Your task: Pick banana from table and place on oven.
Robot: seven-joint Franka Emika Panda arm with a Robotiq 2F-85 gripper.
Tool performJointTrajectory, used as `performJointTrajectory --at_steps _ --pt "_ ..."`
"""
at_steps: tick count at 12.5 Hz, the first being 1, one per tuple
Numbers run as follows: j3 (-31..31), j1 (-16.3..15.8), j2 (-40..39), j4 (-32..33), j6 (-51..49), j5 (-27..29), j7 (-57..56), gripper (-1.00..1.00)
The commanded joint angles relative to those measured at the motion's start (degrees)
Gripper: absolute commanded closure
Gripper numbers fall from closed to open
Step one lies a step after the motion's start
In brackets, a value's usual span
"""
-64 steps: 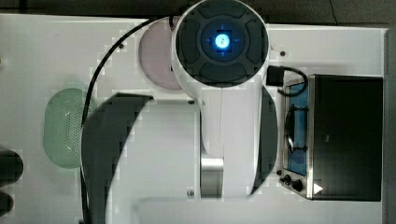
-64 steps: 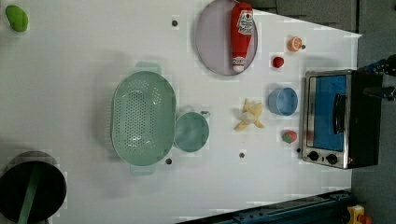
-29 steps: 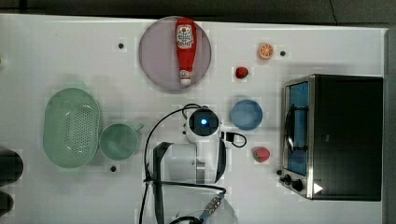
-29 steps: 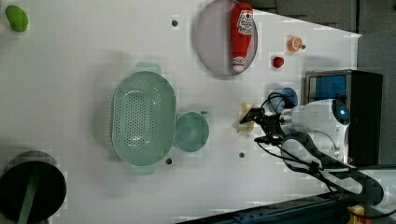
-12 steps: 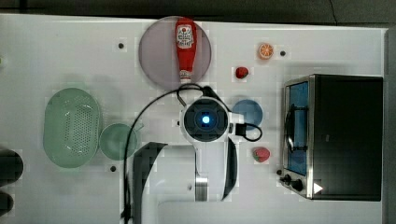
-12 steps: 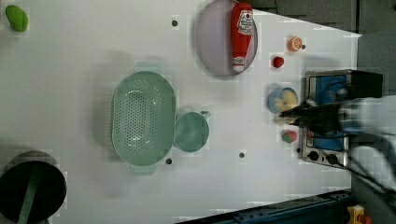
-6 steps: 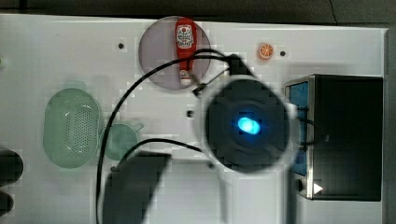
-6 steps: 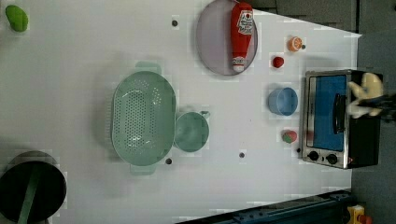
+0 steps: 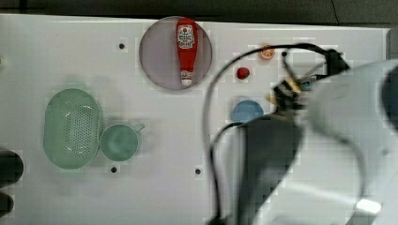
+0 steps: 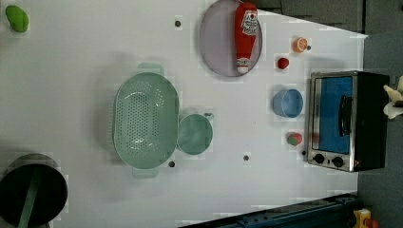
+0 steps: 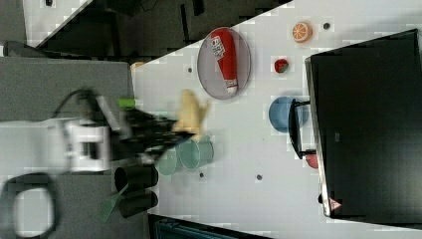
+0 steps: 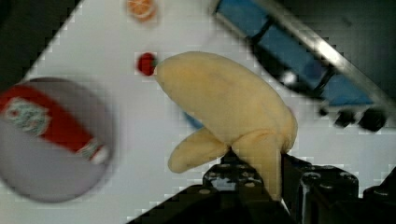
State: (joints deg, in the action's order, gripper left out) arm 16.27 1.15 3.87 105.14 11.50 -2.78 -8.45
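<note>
Arm white and blurred, looming large across the top view's lower right, black cable looping over it. Stretches level across the right view from that picture's left, white wrist link first, then the black gripper. Black fingers clamped on the banana, pinching its lower end, the rest of the fruit jutting out past the tips. Held aloft, clear of the bench. In the left view, just the pale banana tip at the left view's right edge, beyond the oven.
</note>
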Motion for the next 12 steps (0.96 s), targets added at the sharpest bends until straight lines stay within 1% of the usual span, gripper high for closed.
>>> performJointTrajectory --at_steps 1,3,5,8,9,12 --pt "9.8 1.8 -6.0 0.7 4.8 -0.5 -18.9 0.59" --pt "14.7 1.9 -10.0 0.7 11.1 -0.5 -28.8 0.59" --pt "18.3 2.0 -13.4 0.6 15.7 0.4 -36.0 0.59" --pt "20.2 2.4 -16.9 0.5 17.0 4.8 -37.6 0.59" --pt "20.2 2.6 -17.5 0.5 17.4 5.0 -37.7 0.50" --pt "20.1 2.5 -17.7 0.2 19.1 5.0 -40.9 -0.15"
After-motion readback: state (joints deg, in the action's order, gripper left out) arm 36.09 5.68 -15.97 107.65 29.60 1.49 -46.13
